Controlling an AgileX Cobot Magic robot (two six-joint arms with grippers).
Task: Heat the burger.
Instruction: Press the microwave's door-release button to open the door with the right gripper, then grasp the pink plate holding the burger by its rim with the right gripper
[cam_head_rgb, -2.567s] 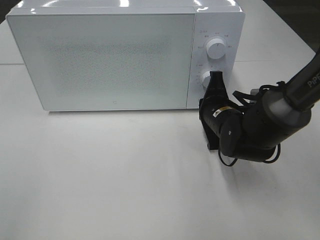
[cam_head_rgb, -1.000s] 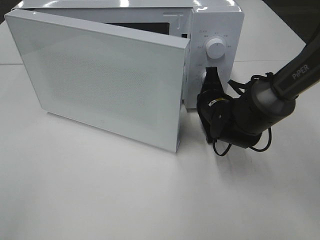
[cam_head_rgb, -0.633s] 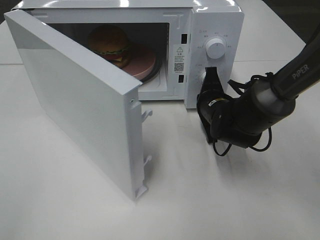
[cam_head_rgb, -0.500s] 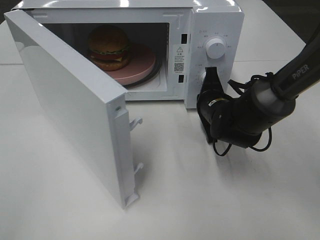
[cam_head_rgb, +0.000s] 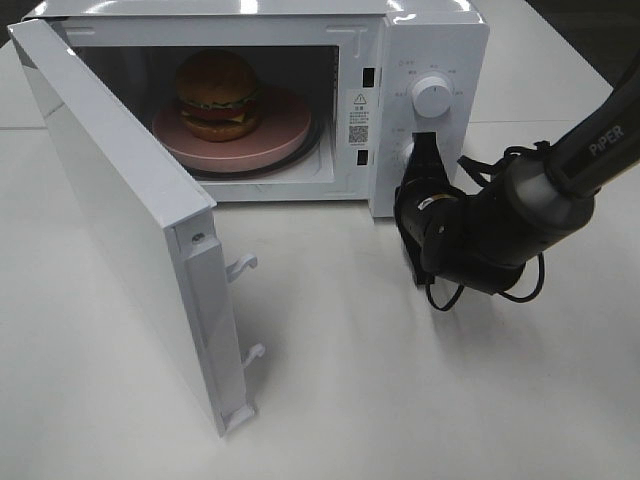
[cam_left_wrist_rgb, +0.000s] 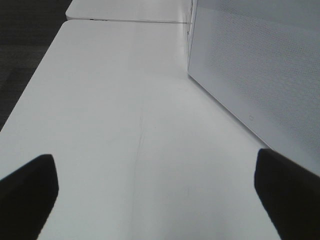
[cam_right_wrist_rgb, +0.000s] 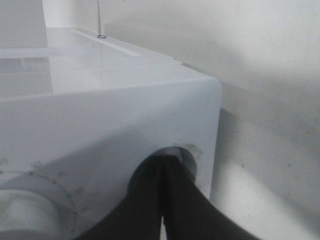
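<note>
The burger (cam_head_rgb: 218, 92), with a golden-brown bun, lettuce, tomato and cheese, sits on a round pink plate (cam_head_rgb: 270, 140) inside the white microwave (cam_head_rgb: 440, 40). The microwave door (cam_head_rgb: 120, 220) stands wide open, swung out to the left. My right gripper (cam_head_rgb: 424, 150) is shut, with its tip pressed against the lower part of the control panel below the upper knob (cam_head_rgb: 432, 96). In the right wrist view the two fingers (cam_right_wrist_rgb: 150, 200) lie together against the panel. My left gripper (cam_left_wrist_rgb: 155, 195) is open and empty over the table, beside the door's outer face (cam_left_wrist_rgb: 260, 75).
The open door reaches far out over the white table (cam_head_rgb: 400, 400) at the front left. Two latch hooks (cam_head_rgb: 243, 265) stick out from the door's free edge. The right arm's black body (cam_head_rgb: 490, 235) lies to the right of the microwave.
The microwave door has swung from shut to wide open, uncovering the burger on the pink plate. My right gripper has stayed at the lower control panel.
</note>
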